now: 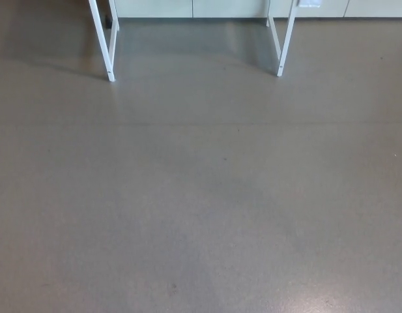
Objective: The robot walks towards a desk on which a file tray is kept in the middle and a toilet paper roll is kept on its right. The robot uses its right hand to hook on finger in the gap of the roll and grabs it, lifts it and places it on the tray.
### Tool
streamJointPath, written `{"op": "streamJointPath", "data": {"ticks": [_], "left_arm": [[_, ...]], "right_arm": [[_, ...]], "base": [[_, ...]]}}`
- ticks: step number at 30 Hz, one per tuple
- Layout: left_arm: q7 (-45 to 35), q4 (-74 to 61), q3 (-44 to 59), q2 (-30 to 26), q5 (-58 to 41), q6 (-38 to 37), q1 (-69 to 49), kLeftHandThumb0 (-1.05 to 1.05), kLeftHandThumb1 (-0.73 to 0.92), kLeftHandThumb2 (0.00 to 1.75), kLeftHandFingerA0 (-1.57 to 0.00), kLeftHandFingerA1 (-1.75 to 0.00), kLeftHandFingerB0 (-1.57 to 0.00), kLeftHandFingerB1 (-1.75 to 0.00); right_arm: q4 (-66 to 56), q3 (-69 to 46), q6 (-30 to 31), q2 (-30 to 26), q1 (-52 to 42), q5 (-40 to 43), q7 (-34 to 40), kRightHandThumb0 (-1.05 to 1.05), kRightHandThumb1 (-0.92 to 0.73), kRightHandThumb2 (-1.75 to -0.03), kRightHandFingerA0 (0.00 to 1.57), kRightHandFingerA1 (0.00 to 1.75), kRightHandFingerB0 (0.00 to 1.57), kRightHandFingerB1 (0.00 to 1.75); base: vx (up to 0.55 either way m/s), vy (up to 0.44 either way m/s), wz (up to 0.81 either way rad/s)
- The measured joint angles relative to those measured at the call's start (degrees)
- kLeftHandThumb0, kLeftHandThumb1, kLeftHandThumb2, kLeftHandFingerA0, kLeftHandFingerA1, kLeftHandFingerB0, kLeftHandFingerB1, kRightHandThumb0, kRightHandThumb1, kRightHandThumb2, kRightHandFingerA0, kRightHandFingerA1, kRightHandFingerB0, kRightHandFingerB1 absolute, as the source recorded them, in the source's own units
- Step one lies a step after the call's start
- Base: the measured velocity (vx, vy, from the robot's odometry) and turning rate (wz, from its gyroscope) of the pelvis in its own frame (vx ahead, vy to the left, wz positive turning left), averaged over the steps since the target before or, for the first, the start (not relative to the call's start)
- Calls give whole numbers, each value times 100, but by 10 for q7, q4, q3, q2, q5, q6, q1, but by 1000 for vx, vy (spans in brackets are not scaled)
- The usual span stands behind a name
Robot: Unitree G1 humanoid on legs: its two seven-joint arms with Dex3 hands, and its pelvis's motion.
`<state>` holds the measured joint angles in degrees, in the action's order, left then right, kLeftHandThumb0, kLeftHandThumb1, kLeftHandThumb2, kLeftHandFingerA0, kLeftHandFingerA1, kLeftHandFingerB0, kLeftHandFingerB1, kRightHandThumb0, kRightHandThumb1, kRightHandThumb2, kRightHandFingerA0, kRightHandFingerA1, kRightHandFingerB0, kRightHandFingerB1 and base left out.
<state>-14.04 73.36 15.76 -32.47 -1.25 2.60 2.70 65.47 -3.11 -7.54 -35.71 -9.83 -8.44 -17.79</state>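
— What fills the view?
— Grey floor [201, 208], with two white desk legs [103, 39] at its far edge.
— Hands, fingers, roll, tray?
— Out of view; cannot tell.

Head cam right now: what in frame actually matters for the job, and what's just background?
Job-related:
- white metal desk legs, left and right; the desktop, tray and roll are out of frame
- neither robot hand shows

Background:
- plain grey-brown floor
- pale cabinet fronts along the top edge
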Motion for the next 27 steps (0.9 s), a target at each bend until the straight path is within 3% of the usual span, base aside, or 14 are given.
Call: {"op": "streamJointPath", "data": {"ticks": [8,9,11,12,13,14,18,19,20,23,24,25,26,27], "left_arm": [[-1,-3,-1,3,0,-1,8,-65,37,110,-46,-81,-8,-62],[-1,-3,-1,3,0,-1,8,-98,67,75,-57,-97,-33,-81],[-1,-3,-2,3,0,-1,8,-95,69,74,-56,-95,-32,-79],[-1,-3,-4,3,0,-1,8,-61,41,111,-44,-79,-9,-61],[-1,-3,-4,3,0,-1,8,-94,67,76,-52,-99,-29,-81],[-1,-3,-4,3,0,-1,7,-64,40,112,-48,-81,-9,-62],[-2,-3,-7,-1,0,-1,8,-70,38,112,-46,-83,-3,-61],[-2,-3,-6,-3,-1,-1,9,-99,67,75,-57,-99,-32,-83],[-2,-3,-5,-5,-1,-1,10,-68,33,109,-51,-85,-8,-63],[-2,-2,-5,-5,-1,-1,10,-70,32,109,-52,-87,-7,-64],[-2,-1,-5,-5,-1,-1,10,-68,37,111,-48,-83,-5,-62],[-2,-1,-5,-5,-1,-1,10,-103,67,75,-58,-102,-33,-87],[-2,-1,-6,-5,-1,-1,10,-103,67,75,-58,-102,-33,-87],[-2,0,-6,-5,-1,-1,11,-79,30,109,-57,-92,-4,-65]], "right_arm": [[0,-1,0,-6,2,0,-1,-79,-80,-66,13,29,0,10],[0,-2,0,-6,2,0,-1,-79,-80,-66,13,29,0,10],[0,-2,0,-6,3,1,-1,-79,-80,-66,13,29,0,10],[0,-2,0,-6,3,1,-1,-79,-80,-66,13,29,0,10],[0,-2,0,-7,3,1,-1,-79,-80,-66,13,29,0,10],[0,-2,0,-7,3,1,-1,-79,-80,-66,13,29,0,10],[-1,-1,-1,-5,4,1,-3,-79,-80,-66,13,29,0,10],[0,-1,-1,-5,3,1,-3,-79,-80,-66,13,29,0,10],[0,-1,-1,-5,3,1,-3,-79,-80,-66,13,29,0,10],[0,-1,-1,-5,3,1,-3,-79,-80,-66,13,29,0,10],[0,-1,-1,-5,3,2,-3,-79,-80,-66,13,29,0,10],[0,-1,-1,-5,3,2,-3,-79,-80,-66,13,29,0,10],[0,-1,-1,-5,3,2,-3,-79,-80,-66,13,29,0,10],[0,-1,-1,-5,3,2,-3,-79,-80,-66,13,29,0,10]], "base": [[10,7,11],[0,0,0],[49,115,-4],[98,199,-12],[156,220,-22],[243,286,-38],[179,292,-14],[242,176,0],[233,99,-4],[249,27,7],[268,-25,16],[276,-60,10],[288,-129,10],[299,-118,14]]}}
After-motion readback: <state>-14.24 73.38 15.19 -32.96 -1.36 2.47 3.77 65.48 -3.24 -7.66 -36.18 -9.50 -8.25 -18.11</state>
